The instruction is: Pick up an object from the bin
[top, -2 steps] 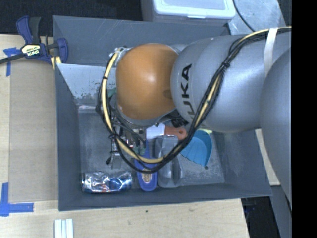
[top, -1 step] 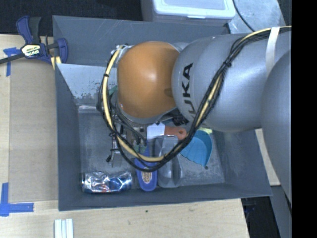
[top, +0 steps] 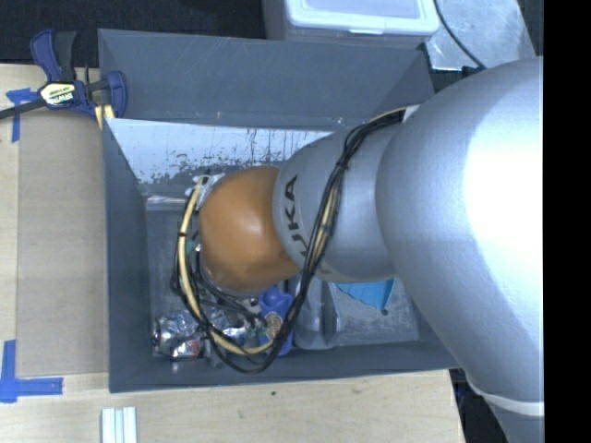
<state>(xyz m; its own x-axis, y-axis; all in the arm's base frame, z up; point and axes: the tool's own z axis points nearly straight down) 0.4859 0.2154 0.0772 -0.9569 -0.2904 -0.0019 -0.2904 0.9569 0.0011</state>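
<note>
The dark body of my gripper (top: 224, 308) pokes out from under the orange wrist cover, low over the front left part of the bin. Just in front and to its left lies a crumpled silvery foil wrapper (top: 178, 334) with bits of red on it. A blue rounded thing (top: 275, 301) sits right beside the gripper on the right, partly behind the cables. Small colourful bits (top: 259, 325) lie between the two, under the cable loop.
A light blue flat piece (top: 366, 293) lies at the front right, with a grey see-through container (top: 315, 327) next to it. A clear plastic wrapper (top: 170, 200) rests in the back left corner. The arm and its cover hide the bin's middle and right.
</note>
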